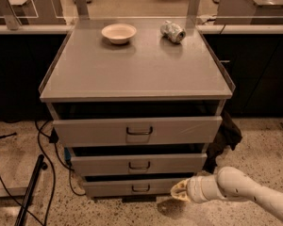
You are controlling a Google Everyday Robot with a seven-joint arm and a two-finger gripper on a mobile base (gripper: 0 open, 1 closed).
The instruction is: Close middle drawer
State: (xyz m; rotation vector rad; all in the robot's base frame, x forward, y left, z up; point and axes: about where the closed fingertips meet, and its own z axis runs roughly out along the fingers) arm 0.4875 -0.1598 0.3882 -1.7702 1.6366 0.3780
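The grey cabinet [137,74] stands in the middle of the camera view with three drawers in its front. The middle drawer [139,164], a shallow grey panel with a small loop handle, stands pulled out a little, less than the taller top drawer [137,130] above it. The lowest drawer [132,187] sits just below. My gripper [178,192], on the white arm coming in from the lower right, is low in front of the cabinet, by the right end of the lowest drawer and below the middle drawer's right end. It holds nothing that I can see.
A shallow bowl [119,32] and a crumpled can [172,31] lie on the cabinet top near the back. Black cables [42,149] and a dark pole [30,187] lie on the speckled floor at left. A dark cloth [224,138] hangs by the cabinet's right side.
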